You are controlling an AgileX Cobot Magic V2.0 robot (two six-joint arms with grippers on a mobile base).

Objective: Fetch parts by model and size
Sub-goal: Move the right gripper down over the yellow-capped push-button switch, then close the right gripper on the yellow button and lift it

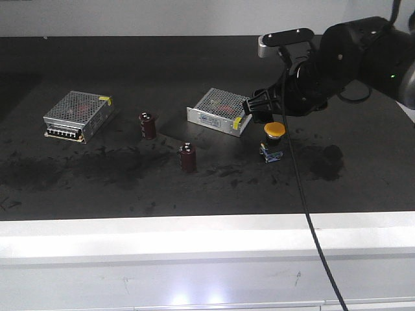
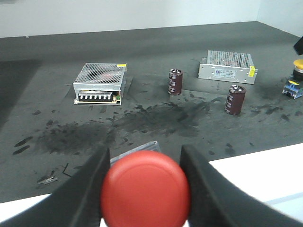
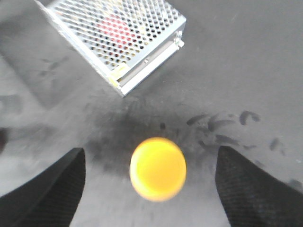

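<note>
In the left wrist view my left gripper (image 2: 144,151) is shut on the red mushroom-cap push-button (image 2: 146,189), with a black finger (image 2: 87,189) on each side of the cap; its base is mostly hidden. The left gripper is out of the front view. The yellow push-button (image 1: 275,129) stands upright on its grey-blue base (image 1: 272,154) on the dark table, right of centre. My right gripper (image 1: 264,111) hovers just above it. In the right wrist view the right gripper (image 3: 150,151) is open, and the yellow cap (image 3: 158,169) lies between the wide-apart fingers (image 3: 52,189), untouched. The yellow button also shows at the far right of the left wrist view (image 2: 298,64).
Two silver perforated power supply boxes (image 1: 79,115) (image 1: 219,110) lie on the table; the right one is close beside the yellow button. Two dark brown capacitors (image 1: 148,126) (image 1: 188,157) stand between them. The table's white front edge (image 1: 207,240) runs along the near side.
</note>
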